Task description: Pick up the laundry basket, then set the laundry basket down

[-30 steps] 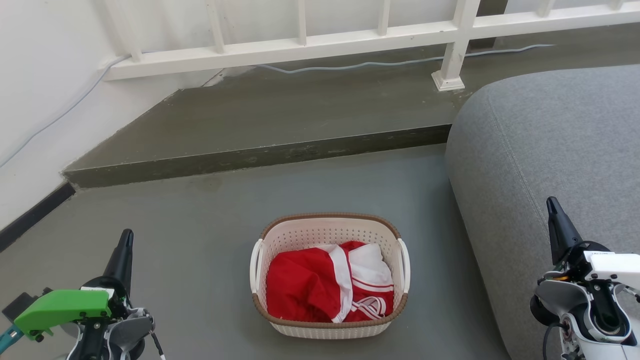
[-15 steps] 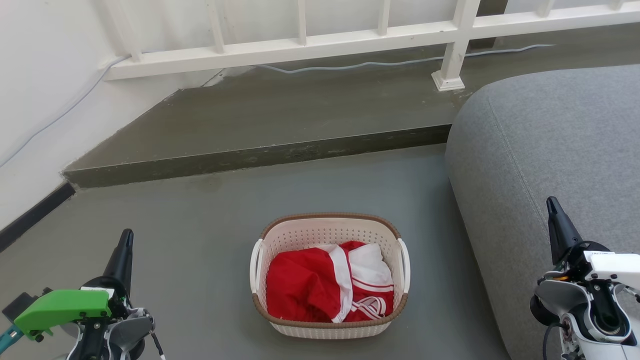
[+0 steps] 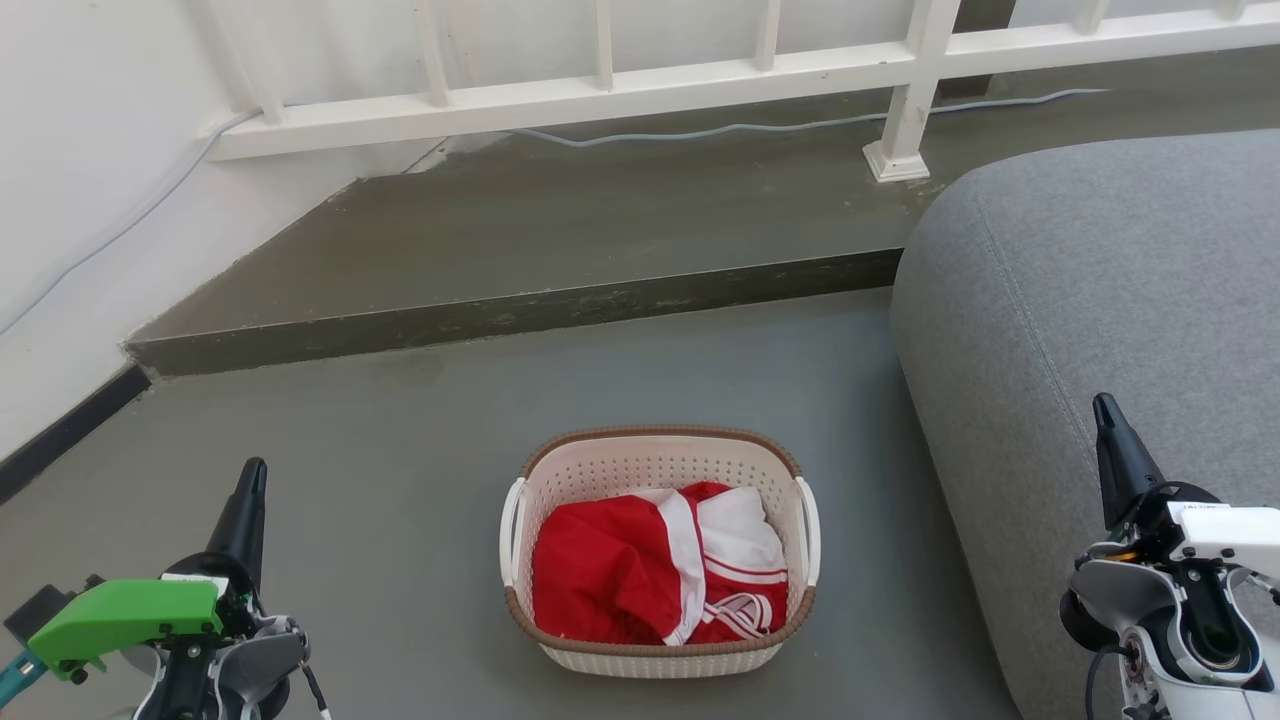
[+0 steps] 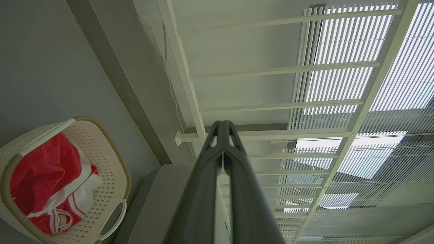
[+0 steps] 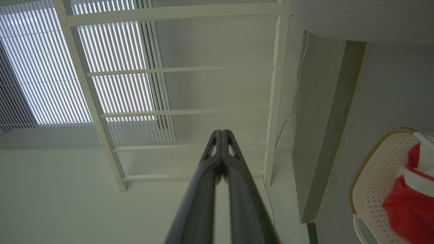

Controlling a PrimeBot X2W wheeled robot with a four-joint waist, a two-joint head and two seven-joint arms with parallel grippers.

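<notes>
**Fingers [image 4: 205,189] together on both arms; laundry basket [image 3: 655,465] down on floor [image 3: 400,480]**

Wrist views show each pair of fingers meeting at the tips w/ nothing between them. In head view the L gripper [image 3: 252,475] sits at approx. 8 o'clock and the R gripper [image 3: 1105,410] at approx. 4 o'clock. Both point up-frame and are well apart from the basket, so neither has hold of it.

The basket stands upright on the grey floor at 6 o'clock in head view, between the two arms. A grey sofa [image 3: 1100,280] is near its 3 o'clock side and a raised step [image 3: 500,310] lies off toward 12. A red-and-white garment [image 3: 610,570] is bunched inside. The white handles at the basket's 9 and 3 o'clock are free, no contact.

Progress, as a judgement: the basket rests flat on the floor, which is how the task wants it to end. The same scene would also fit a basket yet to be lifted. Nothing in view tells which of the two it is.
</notes>
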